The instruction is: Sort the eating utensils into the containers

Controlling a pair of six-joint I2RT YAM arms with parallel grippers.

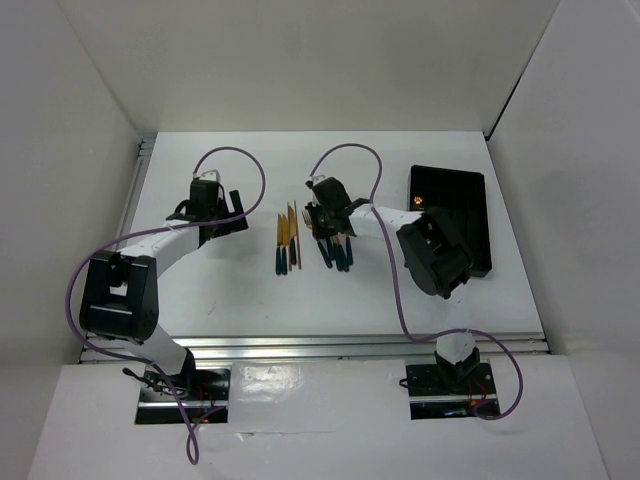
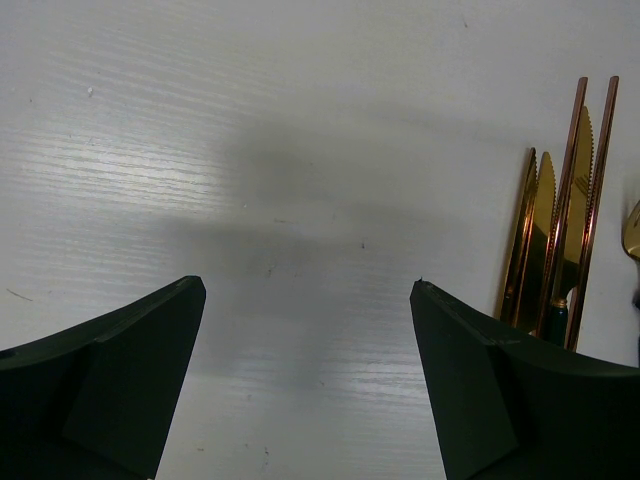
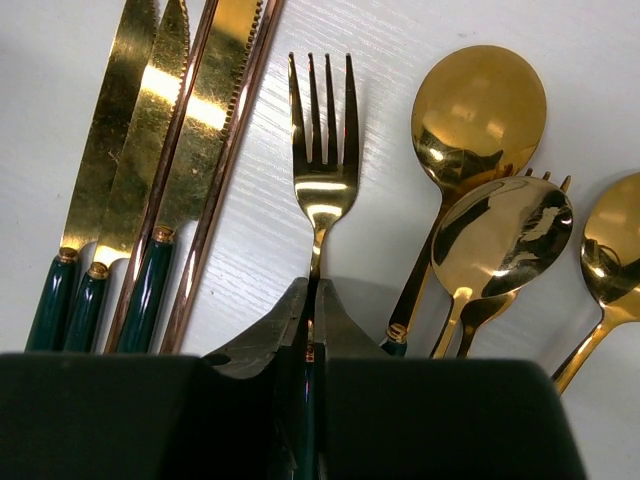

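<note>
Right gripper (image 3: pixel 312 300) pinches the fork (image 3: pixel 322 150) at its thin neck, between knives (image 3: pixel 140 130) and spoons (image 3: pixel 478 110); could pivot or slip on lift, missing the tray (image 1: pixel 450 215).

White table (image 1: pixel 240 300), white walls (image 1: pixel 80 120), metal rail (image 1: pixel 330 345) along near edge

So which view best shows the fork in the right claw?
Right wrist: the fork sits centre frame, tines clear, handle pinched in the right claw. Top external hides it mostly under that claw. Left wrist does not clearly show it.
</note>
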